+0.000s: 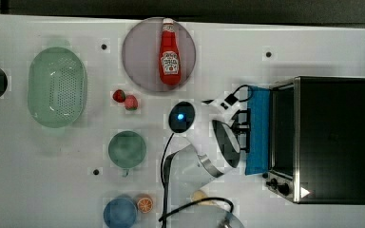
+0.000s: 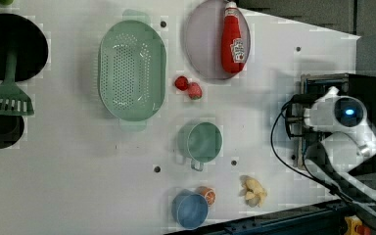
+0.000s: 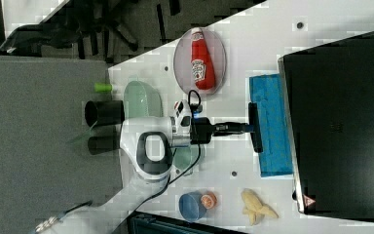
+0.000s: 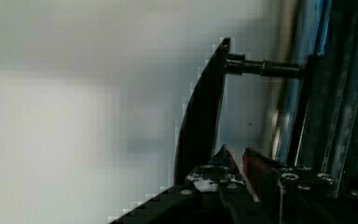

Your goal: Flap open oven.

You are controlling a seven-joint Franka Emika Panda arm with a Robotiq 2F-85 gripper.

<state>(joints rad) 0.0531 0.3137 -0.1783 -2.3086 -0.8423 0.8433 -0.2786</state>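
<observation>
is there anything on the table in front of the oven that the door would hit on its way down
Nothing visible. The oven door already hangs well open with the gripper at its handle; the nearest item, the banana, lies off to the side.

The red plastic ketchup bottle [image 1: 169,56] with a white cap, lying on the round grey plate [image 1: 138,47], bears a white label shaped like the Heinz keystone; the brand name on it shows as dark marks that cannot be read letter by letter. The large boxy black-topped toaster oven [image 3: 341,117] carries a small red-bordered triangular warning sign [image 3: 310,201] on the corner of its top near its knobs; in the top view the same sign [image 1: 304,192] shows as a white triangle. No other text is legible.
</observation>
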